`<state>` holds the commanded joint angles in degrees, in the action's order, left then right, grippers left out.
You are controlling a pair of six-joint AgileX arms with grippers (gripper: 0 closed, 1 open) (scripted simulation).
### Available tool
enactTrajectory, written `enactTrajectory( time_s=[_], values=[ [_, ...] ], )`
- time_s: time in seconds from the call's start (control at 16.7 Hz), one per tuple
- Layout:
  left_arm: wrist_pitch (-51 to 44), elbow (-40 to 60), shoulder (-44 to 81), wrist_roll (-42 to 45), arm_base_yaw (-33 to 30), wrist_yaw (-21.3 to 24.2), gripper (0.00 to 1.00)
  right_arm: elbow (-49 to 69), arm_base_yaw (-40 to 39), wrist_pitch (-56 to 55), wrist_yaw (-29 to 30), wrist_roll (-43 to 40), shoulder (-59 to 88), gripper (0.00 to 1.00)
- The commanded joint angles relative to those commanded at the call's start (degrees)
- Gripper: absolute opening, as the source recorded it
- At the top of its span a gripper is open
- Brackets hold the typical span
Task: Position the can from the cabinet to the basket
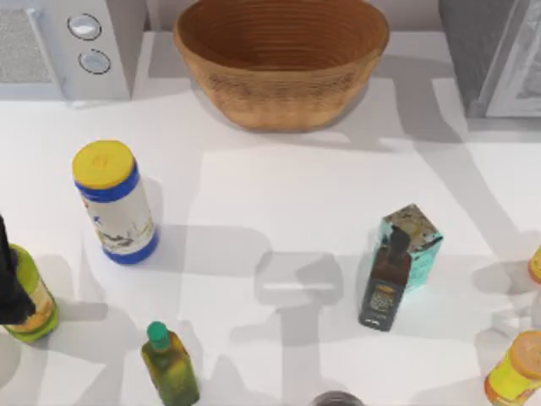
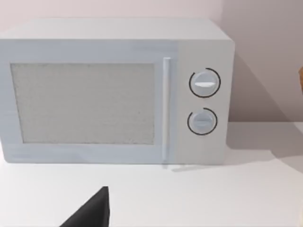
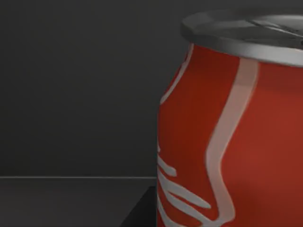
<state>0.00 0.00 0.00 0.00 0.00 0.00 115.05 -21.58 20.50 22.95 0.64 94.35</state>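
Upright can [image 3: 227, 137] close before dark cabinet wall [image 3: 80, 90].

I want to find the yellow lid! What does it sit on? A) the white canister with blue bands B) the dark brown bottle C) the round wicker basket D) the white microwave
A: in the top view the yellow lid caps the tall white canister with blue bands, standing at the table's left, apart from the round woven wicker basket.
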Motion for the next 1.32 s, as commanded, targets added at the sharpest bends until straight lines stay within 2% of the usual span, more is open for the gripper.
enactTrajectory(
  time_s=[0.42,0.54,0.84,0.96,1.32],
  values=[
    [0.00,0.00,0.00,0.00,0.00,0.00,1.00,0.36,-0.99,0.95,0.94,0.07,-0.74,0.00],
    [0.00,0.00,0.00,0.00,0.00,0.00,1.00,1.23,-4.30,4.21,4.24,0.07,-3.14,0.00],
    [0.00,0.00,0.00,0.00,0.00,0.00,1.00,3.39,-18.70,17.15,18.36,0.04,-13.27,0.00],
    [0.00,0.00,0.00,0.00,0.00,0.00,1.00,3.76,-22.42,20.83,22.07,0.03,-16.73,0.00],
    [0.00,0.00,0.00,0.00,0.00,0.00,1.00,3.34,-23.44,21.96,23.25,0.11,-17.83,0.00]
  ],
)
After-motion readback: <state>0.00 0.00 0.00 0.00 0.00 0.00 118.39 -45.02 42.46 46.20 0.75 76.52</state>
